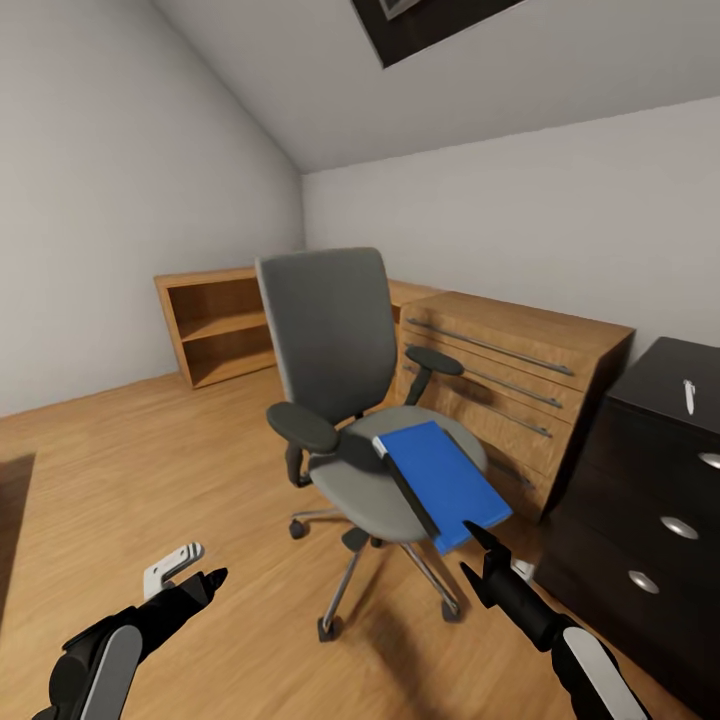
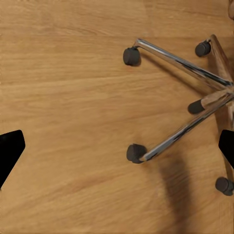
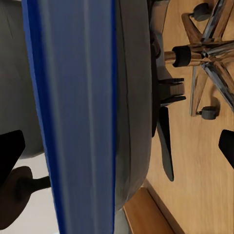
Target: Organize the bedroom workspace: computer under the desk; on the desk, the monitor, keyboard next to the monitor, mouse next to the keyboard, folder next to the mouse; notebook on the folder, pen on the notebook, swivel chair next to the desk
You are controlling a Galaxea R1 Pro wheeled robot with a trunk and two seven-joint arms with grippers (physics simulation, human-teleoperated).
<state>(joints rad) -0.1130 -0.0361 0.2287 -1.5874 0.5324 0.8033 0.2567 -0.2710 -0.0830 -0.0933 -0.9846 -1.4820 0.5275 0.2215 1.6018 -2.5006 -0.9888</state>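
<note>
Wood-plank floor (image 1: 150,470) spreads across the room under pale grey walls (image 1: 110,180) and a sloped ceiling (image 1: 480,70). Against the far wall we see an open wooden shelf unit (image 1: 215,322) and, nearer, a wooden drawer chest (image 1: 510,385) with long metal handles. A black cabinet (image 1: 650,500) with round knobs stands just beside the chest at the head view's right; a small white object lies on its top, too small for us to identify.

The swivel chair (image 1: 345,400) stands in the middle of the floor, grey in back and seat, with black armrests and a chrome star base (image 2: 185,131) on dark castors. We see no table in these views.

The blue folder (image 1: 445,480) lies flat on the chair seat, with one corner hanging past the seat's front edge. In the right wrist view its blue edge (image 3: 78,117) rests against the grey seat.

The right pincer (image 1: 478,560) hovers just below that overhanging corner without touching it; its fingers (image 3: 9,151) are spread and hold nothing. The left pincer (image 1: 205,580) hangs over bare floor beside the chair base, also spread and empty.
</note>
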